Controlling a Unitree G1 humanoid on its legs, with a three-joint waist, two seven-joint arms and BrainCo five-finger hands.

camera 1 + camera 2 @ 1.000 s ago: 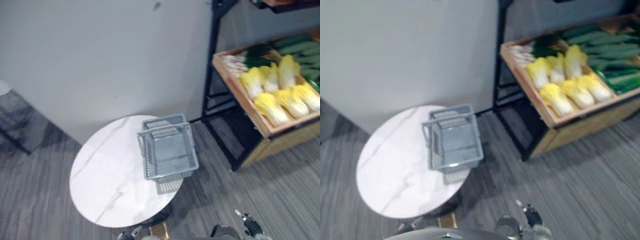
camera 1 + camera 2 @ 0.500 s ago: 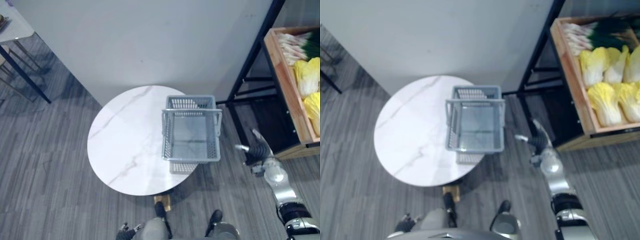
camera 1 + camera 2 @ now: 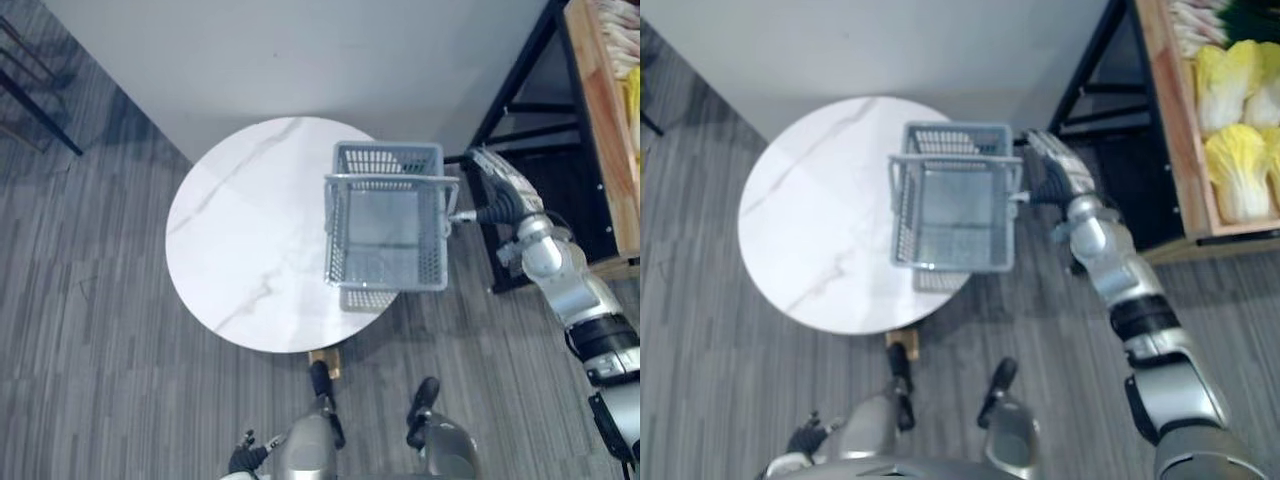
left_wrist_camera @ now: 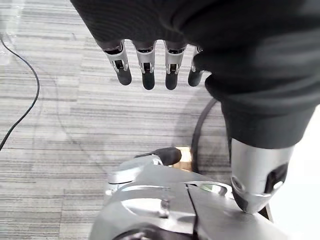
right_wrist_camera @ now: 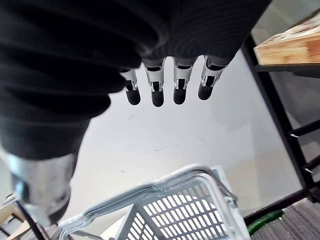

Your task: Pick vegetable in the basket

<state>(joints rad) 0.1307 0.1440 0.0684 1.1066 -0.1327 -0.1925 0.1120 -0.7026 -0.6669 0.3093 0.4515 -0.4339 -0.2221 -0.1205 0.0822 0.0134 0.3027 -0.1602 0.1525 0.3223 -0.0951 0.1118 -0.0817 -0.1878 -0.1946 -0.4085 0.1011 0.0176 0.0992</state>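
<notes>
Down on the grey plank floor (image 3: pixel 90 380) stands a round white marble table (image 3: pixel 240 240), tucked close to a plain pale wall (image 3: pixel 300 50), and on its right-hand edge sits the grey mesh basket (image 3: pixel 385 160), empty, handle raised over its middle. The right hand (image 3: pixel 1060 170) hangs just beside the basket's right wall, fingers (image 5: pixel 157 92) straight and spread, gripping nothing, thumb pointing in at the rim; touching or not, I can't tell. The vegetables are off to the right: yellow napa cabbages (image 3: pixel 1238 170) and white-stalked scallions (image 3: pixel 1195 15) lie in a wooden crate (image 3: pixel 1165 110) on a black metal rack (image 3: pixel 1090 70), well apart from the basket. The left hand (image 3: pixel 245 462) hangs low by the robot's side, fingers (image 4: pixel 145 70) relaxed and empty above the floor
</notes>
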